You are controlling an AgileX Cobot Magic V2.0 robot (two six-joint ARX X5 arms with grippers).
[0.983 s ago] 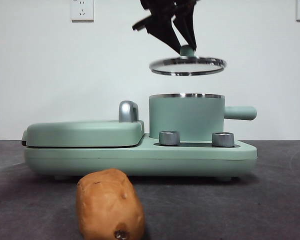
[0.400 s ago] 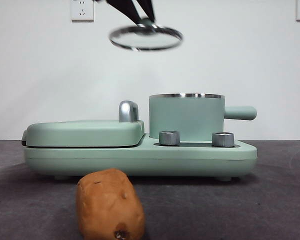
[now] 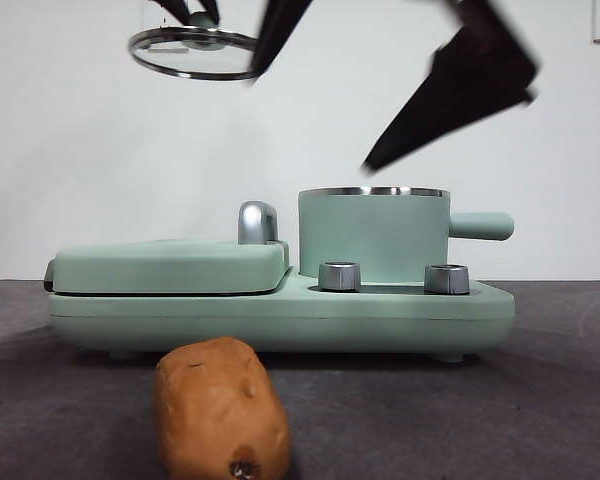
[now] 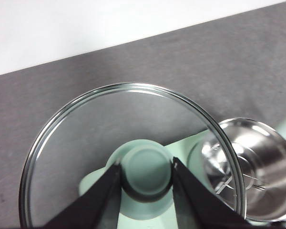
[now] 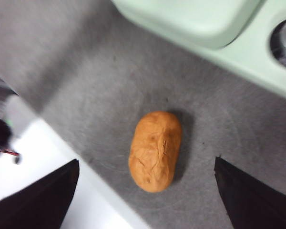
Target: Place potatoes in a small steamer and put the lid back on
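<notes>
The lid [image 3: 193, 70], glass with a steel rim, hangs high above the griddle side, well left of the small steamer [image 3: 373, 235]. My left gripper [image 3: 202, 12] is shut on its mint-green knob [image 4: 147, 172]. The lid's glass [image 4: 109, 124] fills the left wrist view, with the steamer's open steel inside [image 4: 250, 167] showing beside it. The potato [image 3: 220, 410] lies on the dark table in front of the appliance. My right gripper [image 3: 308, 122] is open, blurred and high in the front view. In the right wrist view the right gripper [image 5: 147, 161] hovers above the potato [image 5: 155, 150].
The steamer stands on a mint-green appliance base [image 3: 280, 315] with two steel knobs [image 3: 339, 276]. A flat green griddle cover [image 3: 170, 265] with a chrome handle [image 3: 257, 222] takes the base's left half. The table's white edge [image 5: 52, 157] runs close to the potato.
The lid has travelled left and a little upward, from above the steamer to above the griddle. The right gripper has come into the front view from the upper right.
</notes>
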